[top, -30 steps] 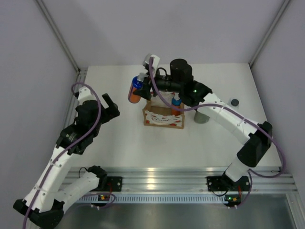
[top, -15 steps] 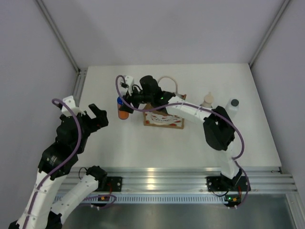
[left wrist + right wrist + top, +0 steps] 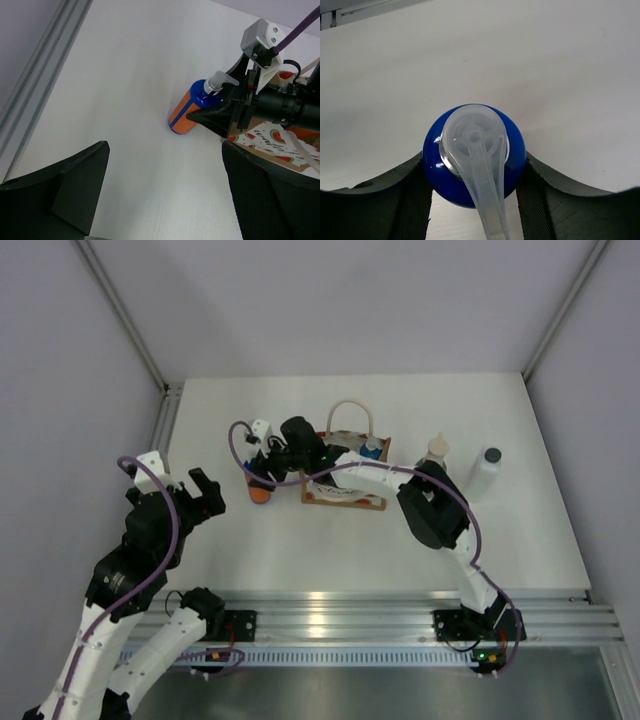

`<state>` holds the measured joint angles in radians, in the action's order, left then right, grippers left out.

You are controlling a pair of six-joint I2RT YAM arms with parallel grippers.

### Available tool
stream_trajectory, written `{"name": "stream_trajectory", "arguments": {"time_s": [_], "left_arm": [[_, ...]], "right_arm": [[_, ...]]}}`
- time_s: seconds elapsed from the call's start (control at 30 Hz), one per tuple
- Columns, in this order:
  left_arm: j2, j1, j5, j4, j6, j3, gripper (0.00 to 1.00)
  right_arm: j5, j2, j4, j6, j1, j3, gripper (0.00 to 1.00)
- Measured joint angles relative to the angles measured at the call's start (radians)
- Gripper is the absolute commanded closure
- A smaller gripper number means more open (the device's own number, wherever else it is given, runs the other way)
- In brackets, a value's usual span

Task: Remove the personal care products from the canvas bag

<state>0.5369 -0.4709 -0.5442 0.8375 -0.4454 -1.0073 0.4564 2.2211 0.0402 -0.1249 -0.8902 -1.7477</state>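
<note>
**A:** Item status?

**B:** One orange bottle [image 3: 186,114] with a blue shoulder, a clear pump head and a blue stripe down its side. It is outside the canvas bag [image 3: 345,494], just left of it, tilted, with its base low at the desk [image 3: 300,550].

**A:** Fingers?

**B:** On the right gripper [image 3: 263,478] they are clenched on the blue shoulder. On the left gripper [image 3: 165,200] they are released, near-left of the bottle.

**A:** Markings?

**B:** The bag front shows watermelon slices and script lettering too small to read.

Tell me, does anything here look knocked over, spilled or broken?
Nothing spilled or broken. Only the orange bottle leans, because the right gripper holds it by its blue top, left of the canvas bag. The grey-green bottle and white bottle stand upright.
</note>
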Motion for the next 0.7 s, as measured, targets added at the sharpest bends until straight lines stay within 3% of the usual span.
{"name": "stream_trajectory", "arguments": {"time_s": [0.13, 0.3, 0.4, 0.43, 0.57, 0.6, 0.63, 0.7], "left_arm": [[-0.011, 0.000, 0.000, 0.002, -0.001, 0.010, 0.02], [-0.018, 0.000, 0.001, 0.002, -0.003, 0.024, 0.02], [-0.018, 0.000, 0.001, 0.003, -0.007, 0.039, 0.02], [-0.018, 0.000, 0.001, 0.003, -0.008, 0.043, 0.02], [-0.018, 0.000, 0.002, 0.004, -0.011, 0.048, 0.02], [-0.018, 0.000, 0.002, 0.004, -0.012, 0.048, 0.02], [-0.018, 0.000, 0.002, 0.004, -0.013, 0.048, 0.02], [-0.018, 0.000, 0.003, 0.004, -0.013, 0.048, 0.02]], "right_arm": [[-0.011, -0.002, 0.055, -0.026, -0.010, 0.034, 0.56], [-0.026, -0.005, 0.096, -0.064, -0.029, 0.084, 0.48], [-0.036, -0.007, 0.095, -0.079, -0.041, 0.086, 0.35], [-0.037, -0.007, 0.095, -0.081, -0.043, 0.086, 0.22], [-0.037, -0.021, 0.097, -0.091, -0.045, 0.087, 0.14], [-0.036, -0.030, 0.095, -0.092, -0.045, 0.090, 0.05], [-0.036, -0.041, 0.094, -0.092, -0.045, 0.093, 0.02], [-0.036, -0.071, 0.093, -0.093, -0.045, 0.103, 0.01]]}}
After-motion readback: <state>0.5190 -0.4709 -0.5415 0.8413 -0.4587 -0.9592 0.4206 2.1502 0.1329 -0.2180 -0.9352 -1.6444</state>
